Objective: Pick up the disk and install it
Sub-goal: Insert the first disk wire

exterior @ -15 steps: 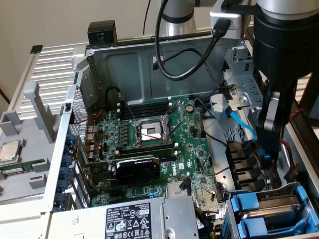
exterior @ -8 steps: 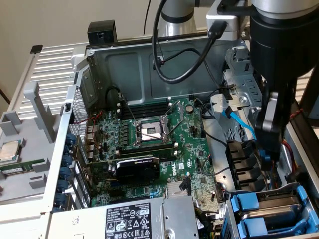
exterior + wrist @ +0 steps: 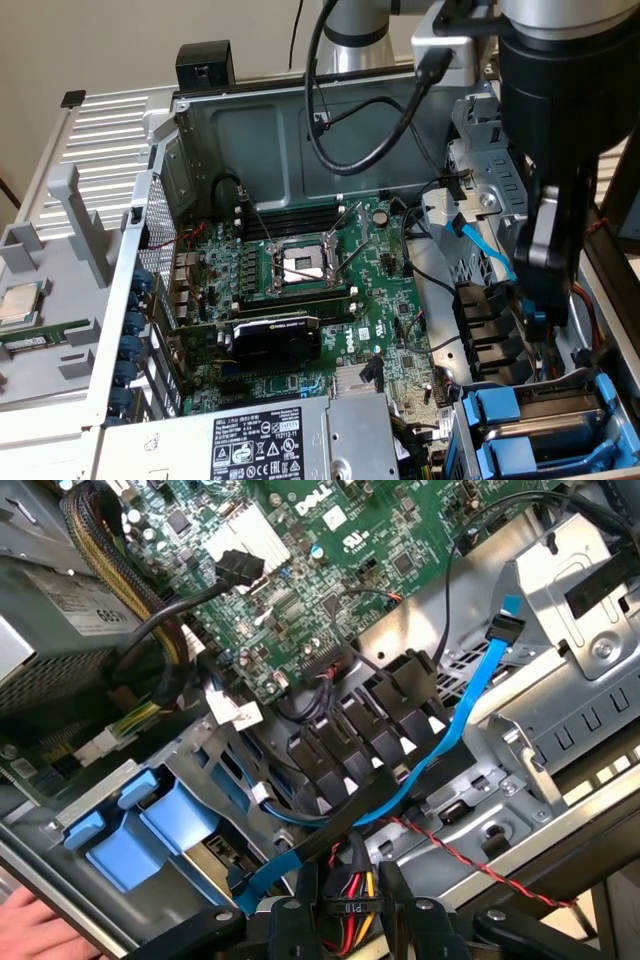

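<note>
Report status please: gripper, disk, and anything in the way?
Gripper low over the drive cage. Blue carriers sit in it; which holds the disk, cannot tell. Blue cable, wire bundle close to gripper; hand near the cage.

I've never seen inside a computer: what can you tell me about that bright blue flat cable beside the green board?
It is a thin, flat, bright blue cable, glossy like plastic. One end carries a small plug resting by the silver metal frame; whether it is plugged in I cannot tell. From there it curves loosely across a row of black plastic clips toward the blue drive handles, where its far end is hidden.
</note>
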